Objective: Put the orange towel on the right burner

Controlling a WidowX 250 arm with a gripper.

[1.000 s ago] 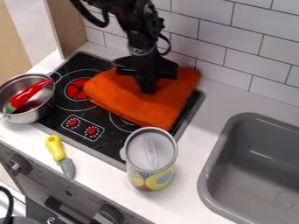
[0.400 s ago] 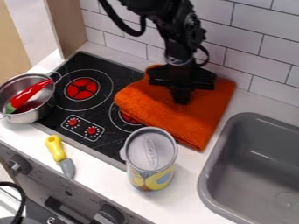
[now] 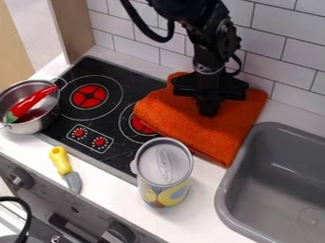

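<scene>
A: Step in hand?

B: Ease the orange towel (image 3: 190, 126) left until centred over the right burner (image 3: 139, 125). Keep its near edge clear of the tin can (image 3: 166, 166). Lower level, release, lift straight up to avoid dragging.

A: State of the pincer (image 3: 208, 112)?

B: Judged closed on the towel, toward its far side.

A: Towel's look and place?

B: Folded, thick, faintly ribbed; spread from the burner's right part across the surface (image 3: 206, 187) to the sink rim (image 3: 223, 190).
</scene>
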